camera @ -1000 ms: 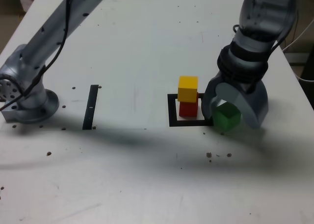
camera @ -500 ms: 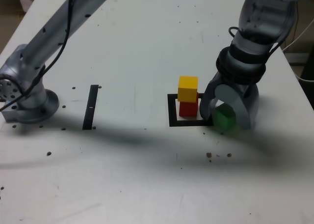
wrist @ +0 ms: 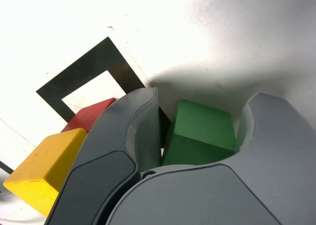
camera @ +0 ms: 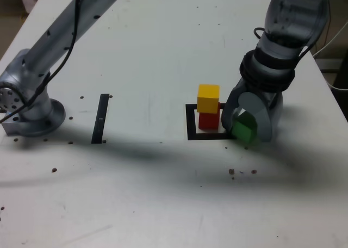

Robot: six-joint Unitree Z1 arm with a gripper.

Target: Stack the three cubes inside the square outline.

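The yellow cube [camera: 208,97] sits on the red cube [camera: 208,121] inside the square outline [camera: 191,123]. Just off the outline's corner, toward the exterior view's right, the green cube [camera: 244,130] rests low at the table, slightly tilted. My gripper [camera: 247,125] reaches down around it, and both jaws press its sides. In the wrist view the green cube [wrist: 202,131] fills the gap between the grey jaws, with the yellow cube [wrist: 44,170], red cube [wrist: 86,117] and outline [wrist: 84,69] beside them.
A narrow black strip [camera: 100,117] lies on the white table [camera: 152,52] at the exterior view's left, near the arm's base [camera: 30,115]. Small dark specks [camera: 232,172] dot the surface in front. The arm's shadow falls across the table's front.
The jaws have narrowed from wide apart to touching the green cube. The cube shifted slightly toward the outline and tilted. The yellow and red stack has not moved.
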